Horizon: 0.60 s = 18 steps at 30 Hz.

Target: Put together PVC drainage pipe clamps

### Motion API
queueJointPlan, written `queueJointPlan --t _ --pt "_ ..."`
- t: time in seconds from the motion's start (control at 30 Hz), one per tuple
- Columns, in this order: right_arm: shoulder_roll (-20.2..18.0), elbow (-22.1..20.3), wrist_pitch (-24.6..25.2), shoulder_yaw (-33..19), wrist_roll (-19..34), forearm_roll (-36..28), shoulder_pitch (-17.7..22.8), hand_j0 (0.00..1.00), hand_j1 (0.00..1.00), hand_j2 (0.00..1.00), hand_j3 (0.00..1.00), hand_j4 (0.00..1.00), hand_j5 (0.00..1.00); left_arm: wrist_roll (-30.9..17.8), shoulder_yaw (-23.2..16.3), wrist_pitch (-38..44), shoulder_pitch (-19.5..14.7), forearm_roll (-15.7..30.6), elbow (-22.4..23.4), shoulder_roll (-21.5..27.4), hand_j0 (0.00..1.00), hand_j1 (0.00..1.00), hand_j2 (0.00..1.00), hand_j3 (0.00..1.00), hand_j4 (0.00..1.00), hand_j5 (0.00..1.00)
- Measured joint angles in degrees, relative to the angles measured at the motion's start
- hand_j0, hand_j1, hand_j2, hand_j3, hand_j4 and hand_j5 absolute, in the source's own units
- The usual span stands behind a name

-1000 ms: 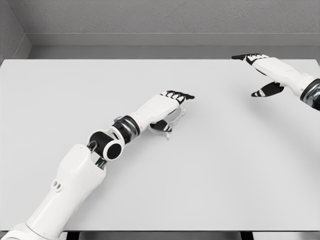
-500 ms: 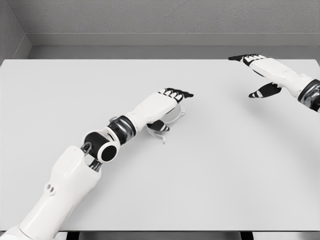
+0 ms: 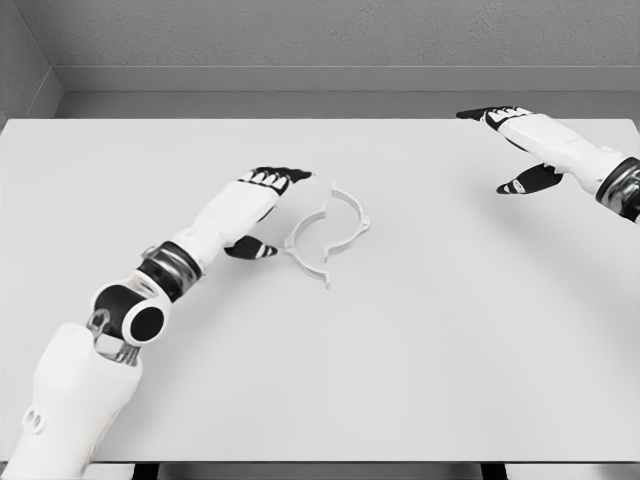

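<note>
Lying flat near the middle of the white table [image 3: 420,340], the two white clamp halves [image 3: 327,232] sit as a pair of curved half-rings, their arcs facing each other so they read as a rough ring, with one flanged end pointing toward the robot. Whether the halves are actually locked or merely touching cannot be told from the head view. The left hand [image 3: 250,205] hangs just beside them on their left, holding nothing, its dark-tipped fingers [image 3: 275,176] extended forward close together and the thumb dropped underneath. The right hand [image 3: 525,140] floats well apart at the far right, fingers stretched out, thumb splayed low, also empty.

The main risk is a nudge: the parts look thin and light (and the tabletop looks smooth), so a low sideways pass by the left thumb could skate one half away and spoil the alignment. A top-down pinch on such flat pieces could also slip off the rim.
</note>
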Motion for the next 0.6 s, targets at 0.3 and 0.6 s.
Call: queueJointPlan --t 0.3,0.6 --pt "0.15 0.01 0.01 0.06 0.03 -0.04 -0.09 1.0 1.0 1.0 1.0 1.0 1.0 -0.11 -2.0 0.5 -11.6 -0.36 5.72 -0.47 1.0 1.0 1.0 1.0 1.0 1.0" --pt "0.96 -0.17 0.07 2.23 -0.01 -0.49 -0.62 1.0 1.0 1.0 1.0 1.0 1.0 -12.87 -7.24 -16.62 -21.26 -0.37 8.65 10.32 1.0 1.0 1.0 1.0 1.0 1.0"
